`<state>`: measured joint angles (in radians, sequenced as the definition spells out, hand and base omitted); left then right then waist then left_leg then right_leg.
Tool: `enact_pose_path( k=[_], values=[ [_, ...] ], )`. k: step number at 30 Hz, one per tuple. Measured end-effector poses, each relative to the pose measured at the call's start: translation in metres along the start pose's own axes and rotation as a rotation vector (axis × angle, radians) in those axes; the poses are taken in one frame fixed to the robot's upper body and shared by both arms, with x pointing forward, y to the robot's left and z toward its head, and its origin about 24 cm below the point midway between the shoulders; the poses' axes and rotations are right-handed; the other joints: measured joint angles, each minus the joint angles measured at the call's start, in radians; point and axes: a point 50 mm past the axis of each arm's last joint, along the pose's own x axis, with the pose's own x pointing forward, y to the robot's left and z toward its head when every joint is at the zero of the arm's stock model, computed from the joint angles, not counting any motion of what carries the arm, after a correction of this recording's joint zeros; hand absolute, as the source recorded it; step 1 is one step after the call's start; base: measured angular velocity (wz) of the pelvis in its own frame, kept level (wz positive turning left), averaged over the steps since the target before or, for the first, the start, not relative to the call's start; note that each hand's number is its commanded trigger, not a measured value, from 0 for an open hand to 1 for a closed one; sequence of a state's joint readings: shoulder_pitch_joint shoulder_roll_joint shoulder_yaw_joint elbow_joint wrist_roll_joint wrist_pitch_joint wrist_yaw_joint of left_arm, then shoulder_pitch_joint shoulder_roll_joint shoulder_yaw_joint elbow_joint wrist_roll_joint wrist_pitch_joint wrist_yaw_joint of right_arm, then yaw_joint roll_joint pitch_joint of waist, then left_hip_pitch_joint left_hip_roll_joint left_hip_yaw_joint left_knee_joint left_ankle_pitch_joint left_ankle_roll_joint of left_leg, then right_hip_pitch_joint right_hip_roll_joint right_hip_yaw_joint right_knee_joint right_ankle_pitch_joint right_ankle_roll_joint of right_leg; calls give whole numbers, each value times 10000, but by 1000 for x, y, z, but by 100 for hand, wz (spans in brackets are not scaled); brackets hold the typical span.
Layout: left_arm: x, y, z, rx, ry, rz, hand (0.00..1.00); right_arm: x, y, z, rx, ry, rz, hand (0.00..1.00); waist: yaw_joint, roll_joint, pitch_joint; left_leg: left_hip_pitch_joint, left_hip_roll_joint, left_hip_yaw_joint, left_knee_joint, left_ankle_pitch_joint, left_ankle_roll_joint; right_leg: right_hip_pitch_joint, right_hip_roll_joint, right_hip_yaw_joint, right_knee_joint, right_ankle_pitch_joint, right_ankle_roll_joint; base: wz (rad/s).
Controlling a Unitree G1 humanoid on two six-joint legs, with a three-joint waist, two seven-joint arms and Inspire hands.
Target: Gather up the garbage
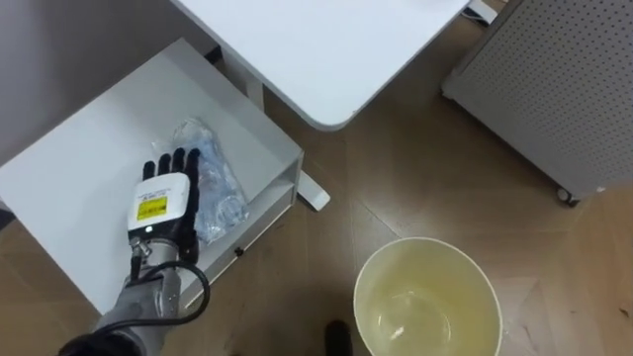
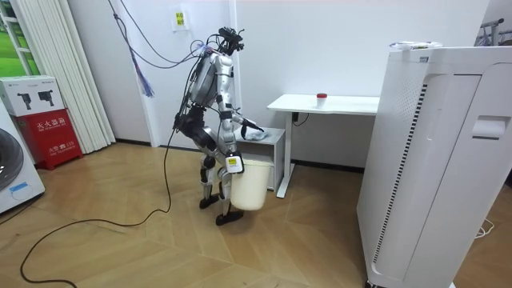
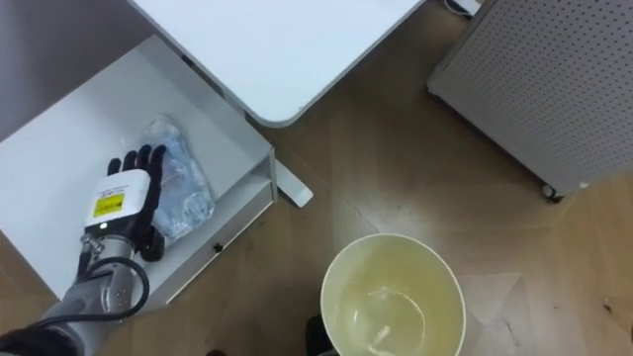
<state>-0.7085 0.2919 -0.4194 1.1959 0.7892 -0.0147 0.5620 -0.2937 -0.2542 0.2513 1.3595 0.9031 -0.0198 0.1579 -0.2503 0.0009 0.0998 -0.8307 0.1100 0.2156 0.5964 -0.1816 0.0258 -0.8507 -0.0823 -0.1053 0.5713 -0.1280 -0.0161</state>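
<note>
A crumpled clear plastic bag (image 1: 220, 183) lies on the low white side table (image 1: 89, 148), near its front right edge. My left hand (image 1: 163, 203) moves just above the table top with its fingers straight, touching the bag's left side. A cream waste bin (image 1: 427, 243) stands open below and to the right, with a scrap of clear film at its bottom. In the room view I stand bent forward at the side table (image 2: 272, 136), and my right hand (image 2: 233, 164) is at the rim of the bin (image 2: 250, 188); its grip is too small to read.
A white desk (image 1: 307, 49) overhangs the side table's far right corner, its foot (image 1: 315, 193) on the wood floor. A white perforated cabinet on castors (image 1: 554, 79) stands to the right. A small red thing (image 2: 322, 97) sits on the desk.
</note>
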Motion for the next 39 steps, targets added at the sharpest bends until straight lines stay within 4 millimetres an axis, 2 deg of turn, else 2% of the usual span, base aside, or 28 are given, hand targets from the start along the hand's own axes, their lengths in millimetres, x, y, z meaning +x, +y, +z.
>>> enact_pose_path(
  k=[1,4,7,14,24,26,30,35,39],
  values=[
    [1,1,2,372,-174,-59,100,-1,-2,0,-14,3,-57,100,-15,0,0,2,0,3,-65,0,1,-1,6,10,-20,11,6,0],
    [5,4,6,922,-369,-304,100,-2,-8,-3,148,51,-127,100,-43,0,0,42,-14,-1,-134,4,1,0,18,61,-80,37,12,-5],
    [3,-2,9,1208,-427,-813,100,-4,-13,-10,666,156,-228,100,-44,23,-15,168,-40,42,-232,8,-1,79,20,111,-123,47,25,-3],
    [9,5,13,1187,-308,-498,100,-3,-10,-14,958,394,-204,100,-177,10,-14,213,-93,29,-274,16,-7,116,28,181,-178,74,70,0],
    [6,1,10,936,-180,-812,100,-3,-8,-15,943,496,-281,100,-197,-98,-21,361,-160,13,-267,10,6,248,-34,170,-204,62,101,0],
    [0,-8,6,130,138,-1083,100,-2,-3,-15,749,514,-369,100,-156,-205,-15,549,-134,37,-265,-3,16,421,3,196,-210,61,101,-2],
    [-9,-18,1,-1736,760,-1169,100,0,6,-12,701,160,-166,100,15,-243,-8,564,-68,16,-154,-42,23,478,20,149,-190,60,96,-2],
    [-24,-37,12,-4036,1299,-1576,100,4,27,-5,365,-359,108,100,430,-276,-25,561,2,104,-89,-99,32,480,61,187,-144,64,86,-4],
    [-37,-52,26,-5184,1358,-2199,100,6,43,2,201,-810,546,100,456,-343,-33,541,-6,44,5,-100,36,486,51,171,-136,65,86,1]
  ],
)
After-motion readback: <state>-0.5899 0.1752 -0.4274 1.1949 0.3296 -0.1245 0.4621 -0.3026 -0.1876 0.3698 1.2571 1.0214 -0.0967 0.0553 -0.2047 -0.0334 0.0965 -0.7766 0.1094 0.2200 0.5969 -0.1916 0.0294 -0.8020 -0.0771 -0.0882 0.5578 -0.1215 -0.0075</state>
